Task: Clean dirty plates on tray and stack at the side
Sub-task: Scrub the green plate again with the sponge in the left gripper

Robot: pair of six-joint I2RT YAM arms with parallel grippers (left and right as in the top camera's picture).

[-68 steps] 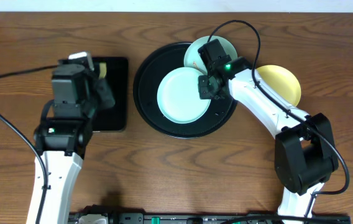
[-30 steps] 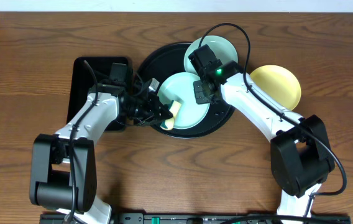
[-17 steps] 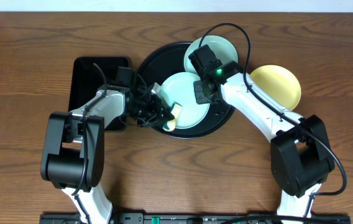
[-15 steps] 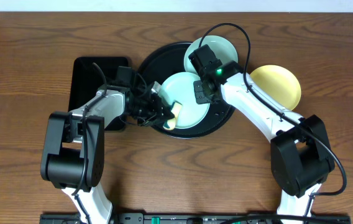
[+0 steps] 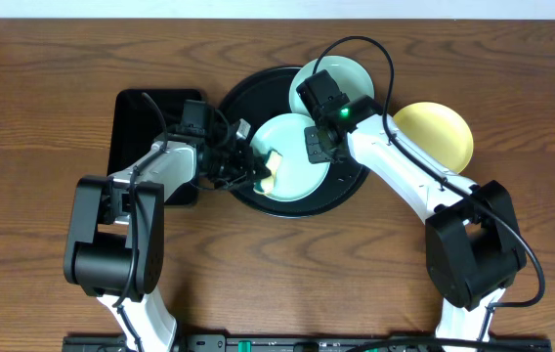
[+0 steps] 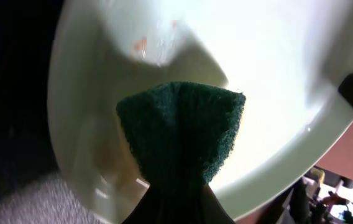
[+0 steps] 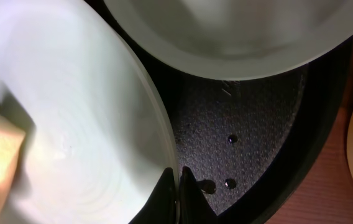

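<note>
Here the sponge (image 6: 179,134) covers part of the smudged mint plate (image 6: 276,74).

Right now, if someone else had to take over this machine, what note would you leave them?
Left fingers: shut on the sponge, pressed on the front mint plate.
Right fingers: pinching that plate's right rim.
Both mint plates are on the round tray, the back mint plate at its far rim; the yellow plate lies on the table beside it.
Done: seemingly the yellow plate, set aside.
Left: orange smudges show on the front plate; wipe it, then the back one, stack all.
</note>
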